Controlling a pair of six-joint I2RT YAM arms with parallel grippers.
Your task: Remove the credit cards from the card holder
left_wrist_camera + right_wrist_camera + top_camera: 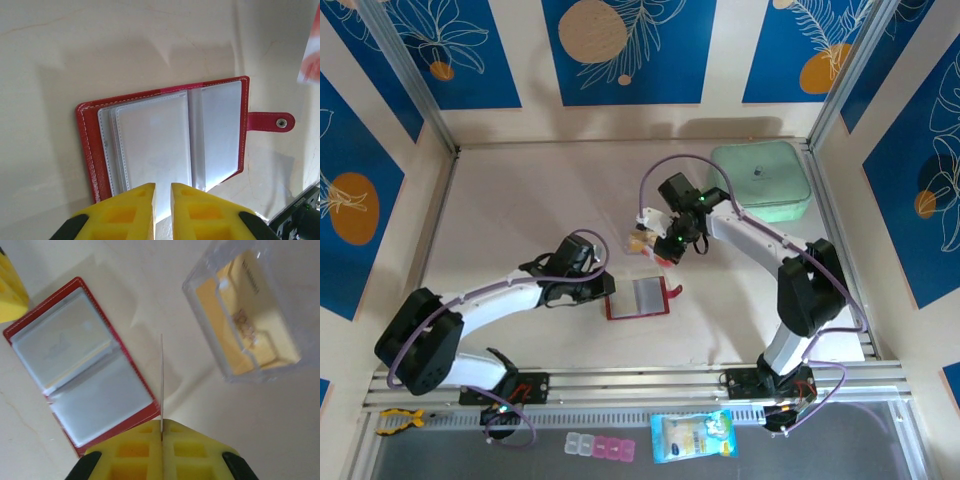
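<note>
- Left gripper [162, 195]: at the near-left edge of the card holder [90, 150], jaws a narrow slit apart, clasping nothing that can be seen (probably steadying it).
- Card holder: red, lying open and flat mid-table [520, 200]. The clear sleeves [155, 145] on top look empty, but the lower leaves of the stack are hidden.
- Transparent tray [196, 295]: just beyond the holder, with orange-yellow credit cards [250, 325] lying inside.
- Right gripper [161, 432]: clenched on a thin red-and-white card [311, 65], held in the air apart from the holder, between it and the tray.
- Progress, as judged: extraction is nearly complete. What is left is to set this card down and check the hidden sleeves.
</note>
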